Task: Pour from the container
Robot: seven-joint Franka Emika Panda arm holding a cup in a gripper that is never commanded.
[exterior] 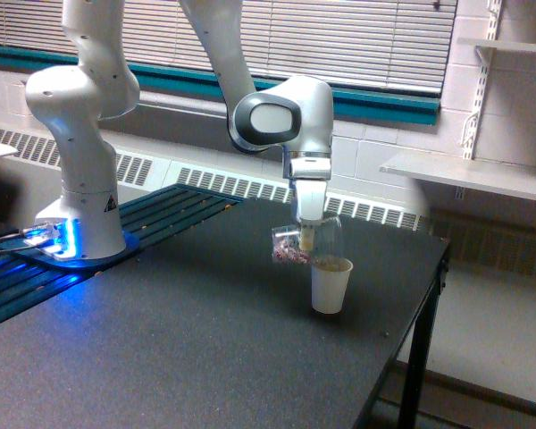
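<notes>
- Clear plastic container point(297, 243), brownish-pink bits visible inside, lies tipped on its side just above the table, its mouth toward the exterior view's right.
- Gripper point(307, 239), pointing sideways, is clamped on the container.
- Cream paper cup point(330, 284) stands upright on the dark table point(161, 357), directly below the gripper.
- White arm base point(80, 206) stands at the exterior view's left.

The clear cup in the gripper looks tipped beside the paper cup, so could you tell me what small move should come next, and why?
Probably tilt the clear cup a little further. The gripper holds it on its side just above the paper cup, yet the brownish-pink bits still sit at its far end, away from the paper cup.
</notes>
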